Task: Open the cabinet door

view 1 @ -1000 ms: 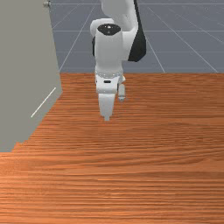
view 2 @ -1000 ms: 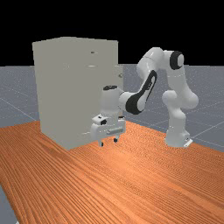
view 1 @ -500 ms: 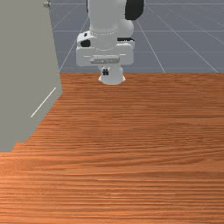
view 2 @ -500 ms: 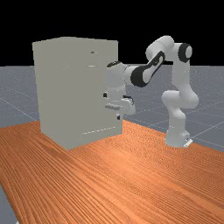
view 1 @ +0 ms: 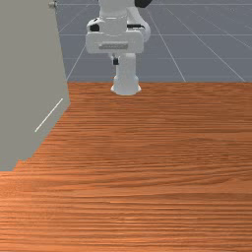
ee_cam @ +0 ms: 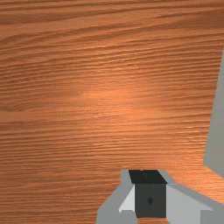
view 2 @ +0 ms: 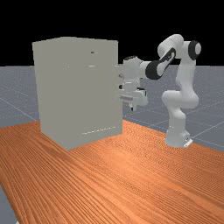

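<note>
A tall, pale grey cabinet [view 1: 29,69] is seen at the front view's left, on a table [view 1: 157,172] of orange-brown wood. The door [view 2: 120,118] is made out in the far view as a thin, slightly jutting panel along the cabinet's edge on the arm's side. High on it a small round knob [view 2: 120,75] is set. Whether the door is fully closed cannot be told.

The gripper [view 1: 115,61] is held above the table, pointed downward, near the cabinet. In the front view it is placed to the right of the cabinet, with a space seen between them, and the knob is seen higher up than the fingertips. In the far view the fingertips are seen just beside the door, lower than the knob, and the door's edge is slightly overlapped by the hand's body; whether the two are touched together there cannot be told.

In the wrist view the fingers are seen pressed together, their dark pads [ee_cam: 150,192] met with nothing held between. Bare wood is seen below them, and part of the cabinet is shown off to one side, apart from the fingers.
</note>
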Available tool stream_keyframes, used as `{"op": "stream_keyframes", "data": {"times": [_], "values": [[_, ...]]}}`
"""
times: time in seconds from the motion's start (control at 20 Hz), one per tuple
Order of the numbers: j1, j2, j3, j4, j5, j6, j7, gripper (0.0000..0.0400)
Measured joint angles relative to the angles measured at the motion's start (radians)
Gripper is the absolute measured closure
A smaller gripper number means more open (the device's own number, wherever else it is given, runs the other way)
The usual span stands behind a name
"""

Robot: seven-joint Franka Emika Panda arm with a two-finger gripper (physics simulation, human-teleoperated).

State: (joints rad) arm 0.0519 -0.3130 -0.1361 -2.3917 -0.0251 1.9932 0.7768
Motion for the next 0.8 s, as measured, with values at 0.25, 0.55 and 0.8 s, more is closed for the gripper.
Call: {"op": "stream_keyframes", "data": {"times": [0.25, 0.55, 0.8], "values": [[-0.02, -0.314, 0.016, -0.183, -0.02, 0.0, 0.019, 0.04], [-0.064, -0.461, -0.049, -0.21, -0.013, 0.014, -0.013, 0.04], [-0.091, -0.631, -0.086, -0.312, -0.005, 0.113, -0.046, 0.04]]}}
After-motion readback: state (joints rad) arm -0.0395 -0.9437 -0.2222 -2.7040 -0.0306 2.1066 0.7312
